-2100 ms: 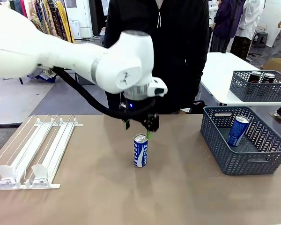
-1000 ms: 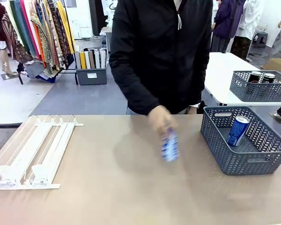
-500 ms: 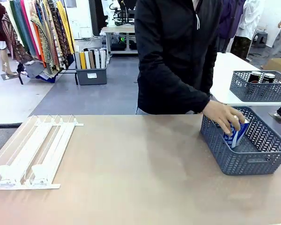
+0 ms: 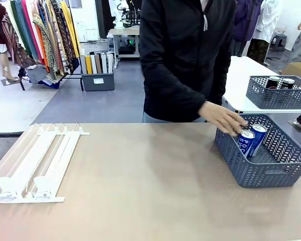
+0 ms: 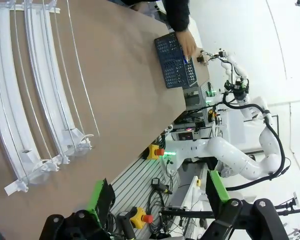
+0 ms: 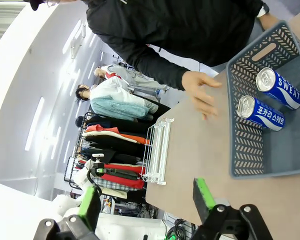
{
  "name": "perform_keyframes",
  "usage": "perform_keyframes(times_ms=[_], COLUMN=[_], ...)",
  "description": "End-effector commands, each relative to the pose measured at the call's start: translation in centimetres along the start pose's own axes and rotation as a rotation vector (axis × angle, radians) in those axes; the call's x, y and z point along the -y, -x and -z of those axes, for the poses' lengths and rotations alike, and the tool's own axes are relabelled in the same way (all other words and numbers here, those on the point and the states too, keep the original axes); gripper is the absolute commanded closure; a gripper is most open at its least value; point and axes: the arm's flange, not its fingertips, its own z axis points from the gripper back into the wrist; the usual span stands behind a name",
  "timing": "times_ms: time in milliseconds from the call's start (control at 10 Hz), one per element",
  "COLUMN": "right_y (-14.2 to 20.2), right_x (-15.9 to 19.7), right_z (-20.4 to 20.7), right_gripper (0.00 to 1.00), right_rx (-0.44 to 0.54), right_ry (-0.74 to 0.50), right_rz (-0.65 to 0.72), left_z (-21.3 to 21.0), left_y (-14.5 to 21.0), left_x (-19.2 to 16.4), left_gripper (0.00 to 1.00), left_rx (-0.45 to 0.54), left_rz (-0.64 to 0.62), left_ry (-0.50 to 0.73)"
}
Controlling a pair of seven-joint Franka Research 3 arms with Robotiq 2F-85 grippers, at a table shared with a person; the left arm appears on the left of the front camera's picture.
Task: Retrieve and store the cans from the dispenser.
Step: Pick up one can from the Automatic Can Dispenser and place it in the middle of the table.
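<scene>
Two cans (image 4: 251, 141) tilted in basket (image 4: 271, 173) (silver tops up, toward person's hand (image 4: 221, 118))

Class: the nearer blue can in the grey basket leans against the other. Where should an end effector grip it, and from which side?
Grip the nearer blue can across its upper body just below the silver top, coming from above along its tilt. The grey basket walls block its sides, and the second can sits close behind.
</scene>
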Motion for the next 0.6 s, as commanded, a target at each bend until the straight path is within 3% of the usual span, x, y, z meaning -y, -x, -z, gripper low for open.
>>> perform_keyframes(times_ms=[0, 500], right_y=[-0.26, -0.26], right_x=[-0.12, -0.12], right_z=[0.3, 0.3], right_gripper=[0.0, 0.0], right_rx=[0.018, 0.018], right_ry=[-0.032, -0.032], right_rz=[-0.026, -0.026], left_z=[-0.11, -0.11], left_y=[0.13, 0.13], left_x=[0.21, 0.21], left_gripper=[0.0, 0.0], left_rx=[-0.005, -0.005], left_rz=[-0.004, -0.004], left_ry=[0.006, 0.006])
